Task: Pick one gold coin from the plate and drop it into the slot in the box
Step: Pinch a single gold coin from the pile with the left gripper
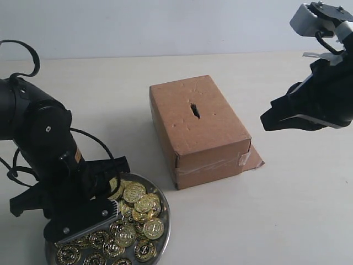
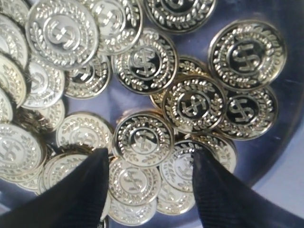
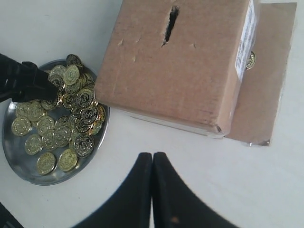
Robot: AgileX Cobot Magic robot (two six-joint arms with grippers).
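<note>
The silver plate [image 1: 164, 223] sits at the front left, holding several gold coins [image 1: 144, 204]. My left gripper [image 1: 117, 186] is low over the coins and open. Its two black fingers [image 2: 90, 190] stand on either side of a coin [image 2: 142, 139] in the pile, gripping nothing; the left gripper [image 2: 149, 154] looks close to touching the coins. The brown cardboard box [image 1: 204, 130] stands mid-table with its dark slot [image 1: 195, 110] in the top face. My right gripper [image 1: 270, 118] hovers right of the box, shut and empty. In the right wrist view the right gripper [image 3: 152, 156] hangs over bare table.
A loose flap [image 1: 255, 160] juts from the box's taped end, and one coin [image 3: 250, 60] lies on it against the box. The left arm [image 1: 38, 132] and its cables fill the left edge. The plate [image 3: 28, 175] lies close to the box [image 3: 190, 61].
</note>
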